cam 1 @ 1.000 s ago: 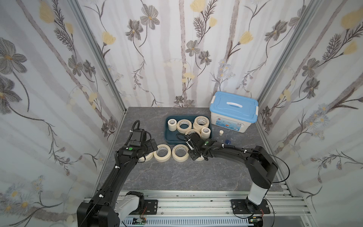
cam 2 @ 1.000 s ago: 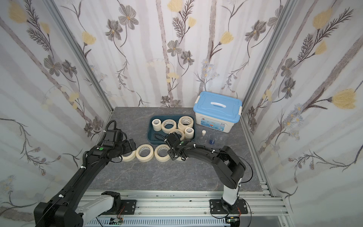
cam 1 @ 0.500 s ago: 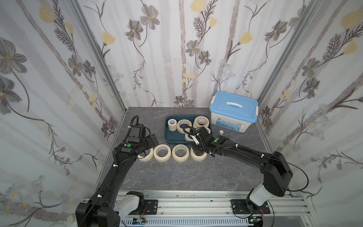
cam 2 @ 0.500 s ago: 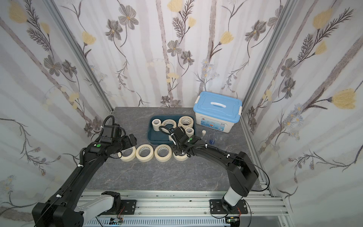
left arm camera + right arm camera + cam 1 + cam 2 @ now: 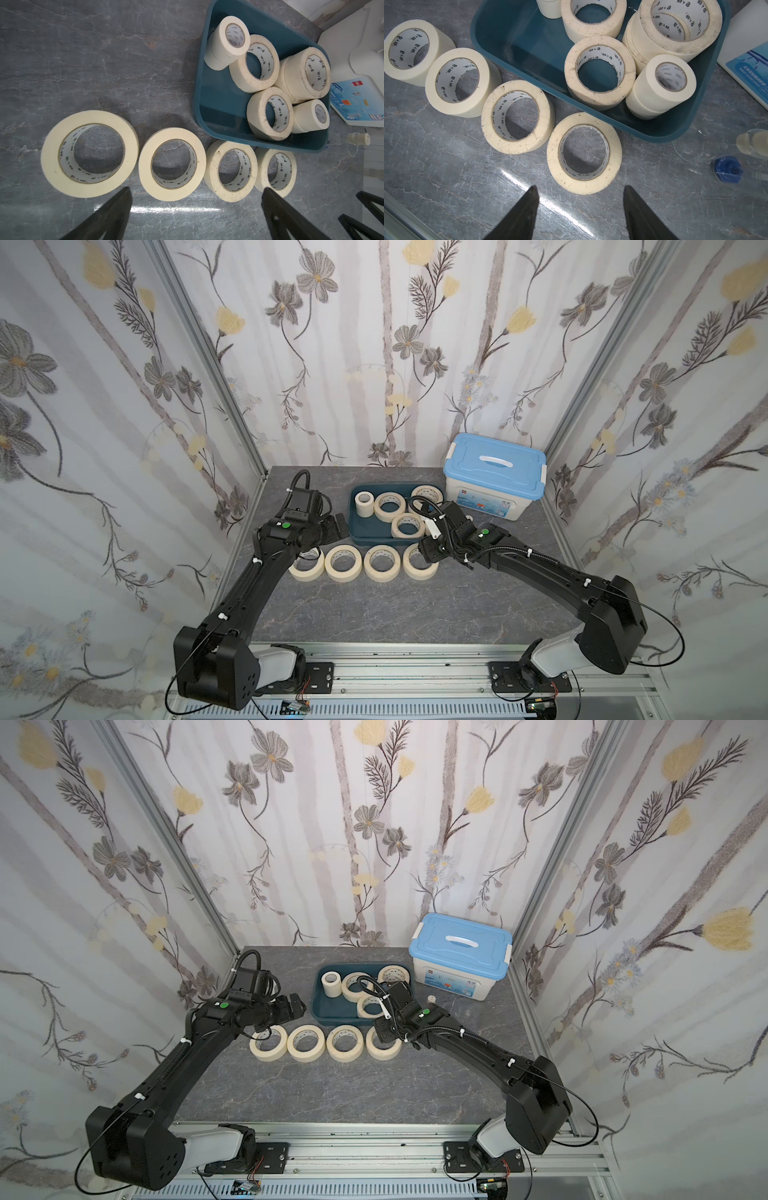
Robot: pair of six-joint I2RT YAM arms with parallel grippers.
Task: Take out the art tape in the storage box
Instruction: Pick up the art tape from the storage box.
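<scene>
Grippers on both arms stand with jaws apart and carry nothing. The right gripper [image 5: 579,199] shows two dark fingertips [image 5: 529,199] spread wide over bare grey tabletop [image 5: 446,187], just short of the nearest masking tape roll [image 5: 584,153]; neither tip touches it. In both top views this gripper hangs over the row's end roll [image 5: 420,568], close to the storage box's front wall. The left gripper [image 5: 195,199] is fully spread, its fingertips [image 5: 122,199] above the tabletop beside the row, clear of every roll.

Four large masking tape rolls lie flat in a row on the tabletop, in front of the teal storage box [image 5: 365,531]. Adjacent rolls in the row touch or nearly touch.

Inside the storage box [image 5: 517,41], more rolls remain:
- one large roll lying flat near the front wall [image 5: 600,70];
- one large roll behind it [image 5: 592,16];
- a stack of large rolls at the far corner [image 5: 679,27];
- a small stack at the front corner [image 5: 662,83];
- a small stack at the opposite far corner [image 5: 227,40].

A white tub with a light-blue lid [image 5: 494,470] stands beside the box. A blue cap [image 5: 728,169] lies on the tabletop nearby.
</scene>
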